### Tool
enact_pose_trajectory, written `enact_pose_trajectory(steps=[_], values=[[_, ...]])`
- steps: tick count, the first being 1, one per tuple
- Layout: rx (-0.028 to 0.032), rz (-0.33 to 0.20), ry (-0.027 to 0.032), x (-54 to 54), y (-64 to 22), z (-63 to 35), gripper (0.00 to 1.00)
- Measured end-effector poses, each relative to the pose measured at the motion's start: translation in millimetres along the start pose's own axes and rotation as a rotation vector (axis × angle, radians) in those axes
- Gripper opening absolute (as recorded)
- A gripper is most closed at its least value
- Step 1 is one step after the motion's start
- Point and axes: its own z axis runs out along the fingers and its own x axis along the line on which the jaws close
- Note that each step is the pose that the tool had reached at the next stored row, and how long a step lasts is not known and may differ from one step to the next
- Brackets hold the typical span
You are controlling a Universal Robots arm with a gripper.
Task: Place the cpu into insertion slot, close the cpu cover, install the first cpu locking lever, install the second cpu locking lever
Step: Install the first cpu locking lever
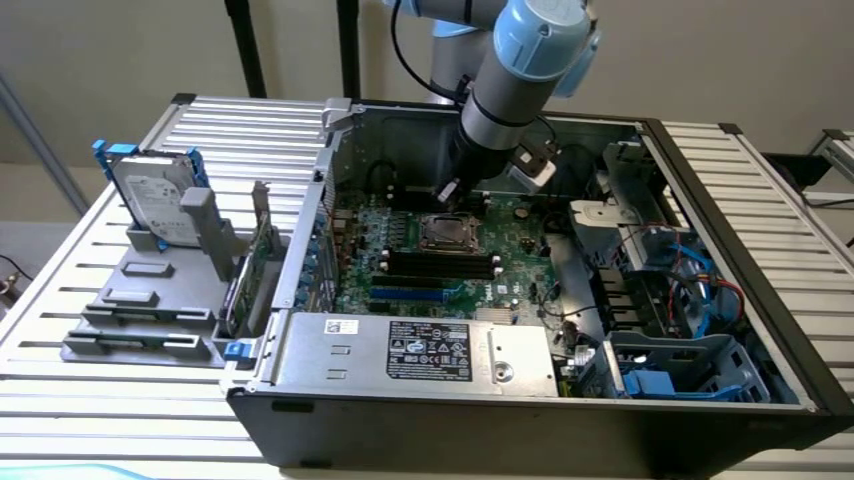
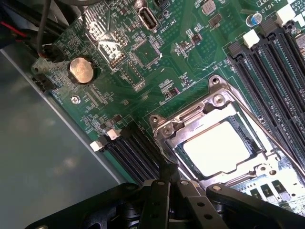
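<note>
1. Gripper point(image 1: 447, 192): lowered into the open computer case point(image 1: 747, 330), just above the green motherboard point(image 2: 157, 57) on the side of the socket farther from the exterior camera. Jaws fully closed, with nothing between them.
2. CPU point(image 2: 217, 149): pale silver face, lying flat inside the insertion slot point(image 1: 447, 233), seated square to it.
3. CPU cover point(image 2: 200, 118): silver frame plate down flat around the chip, its window showing the chip's face.
4. Locking levers: a thin wire lever point(image 2: 267, 129) runs along one edge of the socket; whether it is hooked home cannot be told.
5. Key relation: in the wrist view the closed jaw tip point(image 2: 167, 172) sits right at the socket's rim, touching or just short of it, at the corner beside the short black memory slots point(image 2: 128, 152). The socket lies ahead and to the right of the jaws; its nearest edge runs at a slant to them.
6. Surroundings: case rests on a ribbed metal bench point(image 1: 160, 400); a hard drive point(image 1: 150, 195) stands in a grey holder at the exterior view's left.
</note>
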Motion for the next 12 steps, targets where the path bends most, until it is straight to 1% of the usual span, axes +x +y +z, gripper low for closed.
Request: enact_pose_trajectory(steps=[12], values=[[0.0001,-0.001,-0.0004,1.1,4.1,2.3,0.11]])
